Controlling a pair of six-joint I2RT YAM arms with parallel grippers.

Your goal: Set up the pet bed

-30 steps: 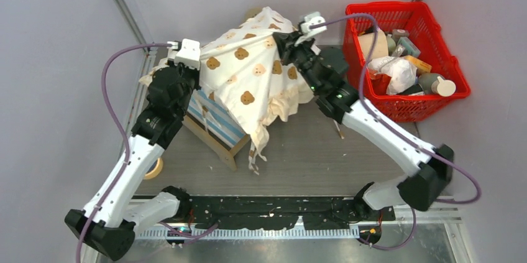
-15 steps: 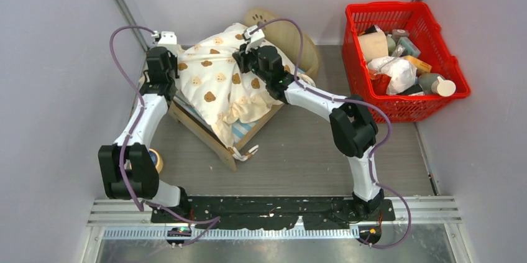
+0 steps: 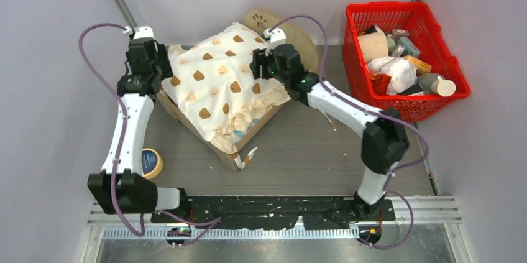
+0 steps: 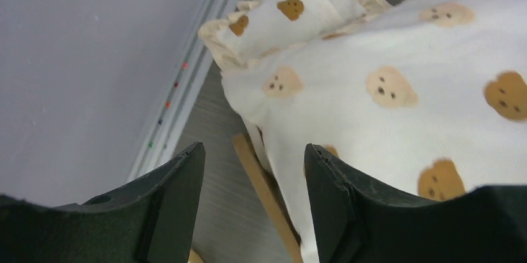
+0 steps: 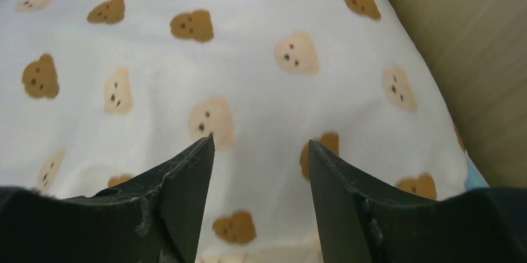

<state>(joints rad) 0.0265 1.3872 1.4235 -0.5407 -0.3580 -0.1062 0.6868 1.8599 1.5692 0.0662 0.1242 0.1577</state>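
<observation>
The pet bed [image 3: 219, 151] stands slanted at mid-table, its light-wood arched headboard [image 3: 301, 36] at the far right. A cream bear-print cushion [image 3: 217, 86] lies spread over it, hiding most of the blue-and-white striped base [image 3: 250, 130]. My left gripper [image 3: 159, 70] hovers open at the cushion's left edge; in the left wrist view the left gripper [image 4: 253, 151] has a wooden side rail [image 4: 264, 194] and bare table between its fingers. A small bear-print pillow [image 4: 292, 14] lies beyond. My right gripper [image 5: 261, 145] is open just above the cushion, next to the headboard [image 5: 472, 58].
A red basket [image 3: 355, 58] full of assorted items stands at the far right. A roll of tape [image 3: 149, 162] lies at the near left by the left arm. Grey walls close both sides, and a metal rail [image 4: 186, 83] runs along the left wall.
The cushion hung lifted between both shut grippers; it now lies flat on the bed. Both grippers have opened and let go of it, staying at its left and right edges.
</observation>
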